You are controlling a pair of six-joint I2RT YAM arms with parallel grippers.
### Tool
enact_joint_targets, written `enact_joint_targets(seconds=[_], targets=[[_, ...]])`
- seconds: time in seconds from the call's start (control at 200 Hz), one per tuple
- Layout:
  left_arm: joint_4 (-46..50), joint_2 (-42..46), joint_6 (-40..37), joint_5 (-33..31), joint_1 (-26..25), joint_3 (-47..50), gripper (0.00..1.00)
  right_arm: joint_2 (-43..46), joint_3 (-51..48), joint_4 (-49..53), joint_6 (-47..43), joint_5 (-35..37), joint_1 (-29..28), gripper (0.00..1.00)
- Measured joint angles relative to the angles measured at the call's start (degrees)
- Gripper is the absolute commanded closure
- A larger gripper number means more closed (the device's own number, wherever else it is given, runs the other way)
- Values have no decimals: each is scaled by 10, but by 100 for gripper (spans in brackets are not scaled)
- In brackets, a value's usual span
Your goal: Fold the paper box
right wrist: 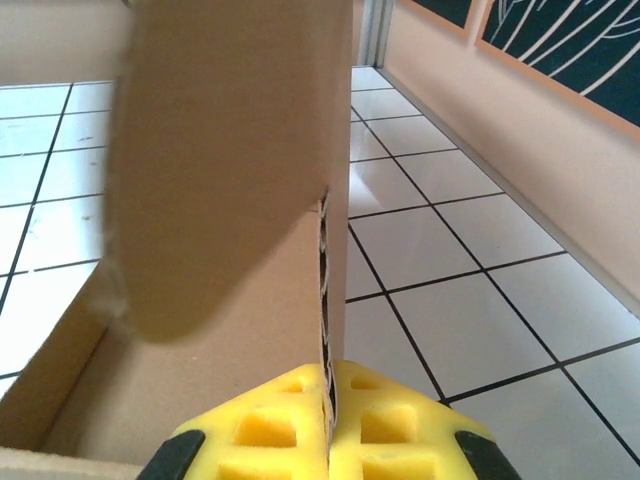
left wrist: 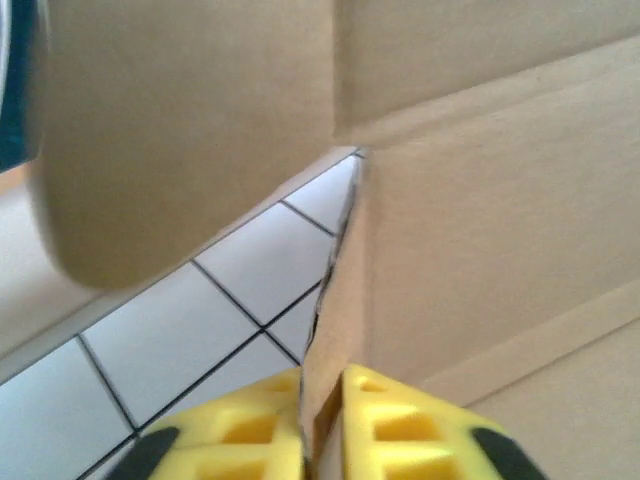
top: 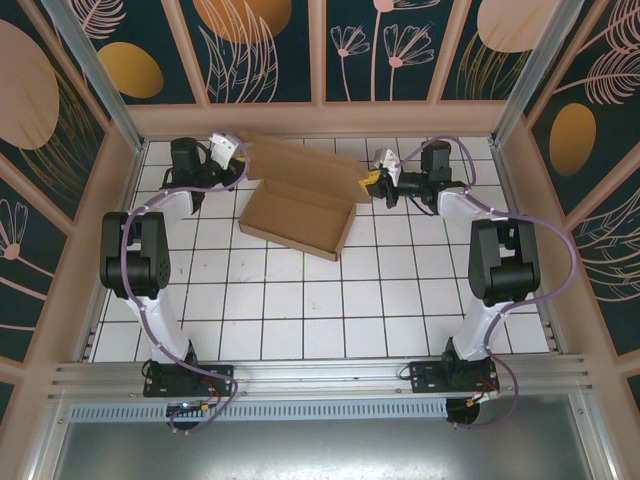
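Brown paper box (top: 298, 212) gripped by left tool (left wrist: 322, 425) and right tool (right wrist: 328, 420).

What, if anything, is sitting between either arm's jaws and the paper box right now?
Nothing visible. The left jaws are shut on a cardboard edge at the far left of the paper box, and the right jaws are shut on a panel edge at its far right. In both wrist views the cardboard runs straight between them.

I see the paper box (top: 296, 212) as matt brown corrugated cardboard; the table's white tiles (top: 300, 305) look smooth and glossy.
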State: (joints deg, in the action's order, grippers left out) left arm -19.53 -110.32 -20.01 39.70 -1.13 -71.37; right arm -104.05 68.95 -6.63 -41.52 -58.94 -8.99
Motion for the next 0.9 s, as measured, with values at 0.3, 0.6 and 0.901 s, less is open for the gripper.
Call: enact_joint_targets(seconds=[0.3,0.6,0.901], targets=[[-37,26,35,-26,-2,46,100,20,-55,-139,137,162,-45,100],[-40,102,115,-127,-33,118,100,14,-24,-133,323,490,-136,100],[-30,190,264,-238,-102,191,100,15,-21,-110,541,721,-199,100]])
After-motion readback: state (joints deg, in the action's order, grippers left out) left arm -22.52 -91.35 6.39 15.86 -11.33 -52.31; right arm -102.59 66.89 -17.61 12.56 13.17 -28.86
